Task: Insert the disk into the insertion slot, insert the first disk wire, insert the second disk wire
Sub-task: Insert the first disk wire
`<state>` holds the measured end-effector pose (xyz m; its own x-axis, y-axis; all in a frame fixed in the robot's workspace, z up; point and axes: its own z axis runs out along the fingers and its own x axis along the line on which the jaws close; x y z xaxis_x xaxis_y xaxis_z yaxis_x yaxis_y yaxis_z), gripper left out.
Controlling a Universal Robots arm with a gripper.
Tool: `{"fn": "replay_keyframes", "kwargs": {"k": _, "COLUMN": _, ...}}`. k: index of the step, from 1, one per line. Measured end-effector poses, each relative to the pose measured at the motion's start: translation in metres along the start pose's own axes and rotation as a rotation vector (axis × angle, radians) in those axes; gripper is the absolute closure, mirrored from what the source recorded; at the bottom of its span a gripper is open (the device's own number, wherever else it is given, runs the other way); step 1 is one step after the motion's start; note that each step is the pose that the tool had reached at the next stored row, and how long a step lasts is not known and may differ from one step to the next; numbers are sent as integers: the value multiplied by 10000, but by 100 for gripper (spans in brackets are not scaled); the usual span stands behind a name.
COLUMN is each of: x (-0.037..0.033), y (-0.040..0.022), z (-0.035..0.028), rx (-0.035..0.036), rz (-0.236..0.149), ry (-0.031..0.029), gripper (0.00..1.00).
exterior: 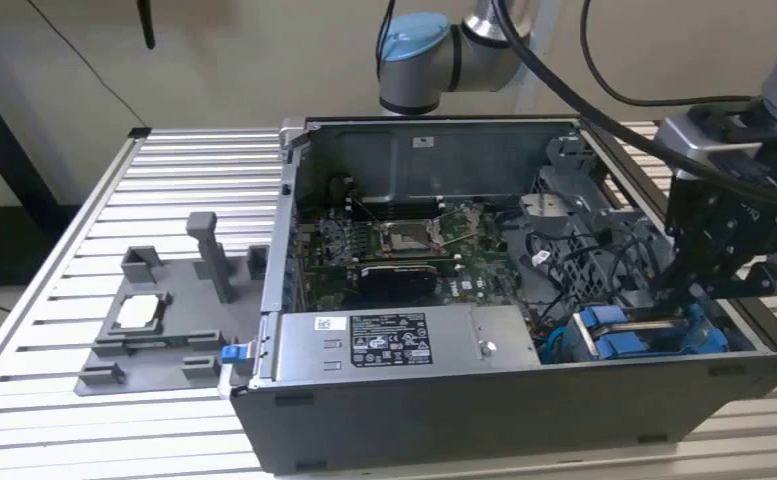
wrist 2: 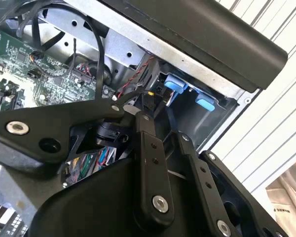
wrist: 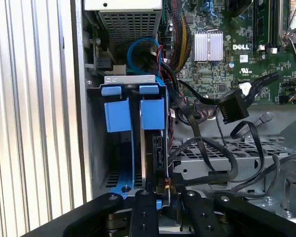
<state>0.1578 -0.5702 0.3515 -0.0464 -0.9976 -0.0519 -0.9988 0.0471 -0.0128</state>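
The insertion slot [wrist: 94,148], a dark grey cage with blue tabs, sits in the open computer case's corner [exterior: 642,338]. The disk [wrist: 156,148] stands edge-on inside it, behind its blue carrier tab [wrist: 152,112]. My gripper [wrist: 163,191] hangs right at the disk's exposed end. It is shut on a small black wire connector [wrist 2: 157,94] with thin red and yellow leads. In the exterior view the gripper [exterior: 683,296] reaches down into the case just above the cage. A second black flat-cable connector [wrist: 232,111] lies loose over the motherboard beside the cage.
The silver stickered power supply [exterior: 388,345] fills the case's near side, with the motherboard [exterior: 402,245] behind it. Black cables [wrist: 212,148] loop over the metal bracket beside the cage. A grey fixture [exterior: 161,320] stands on the slatted table at the exterior view's left.
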Motion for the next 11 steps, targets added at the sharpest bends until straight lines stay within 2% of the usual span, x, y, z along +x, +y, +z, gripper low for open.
{"fn": "replay_keyframes", "kwargs": {"k": 6, "x": -21, "y": 4, "z": -127, "rx": 0, "rz": -1, "ry": 0, "gripper": 73}}
{"fn": "replay_keyframes", "kwargs": {"k": 11, "x": -86, "y": 27, "z": -208, "rx": 0, "rz": -1, "ry": 2, "gripper": 73}}
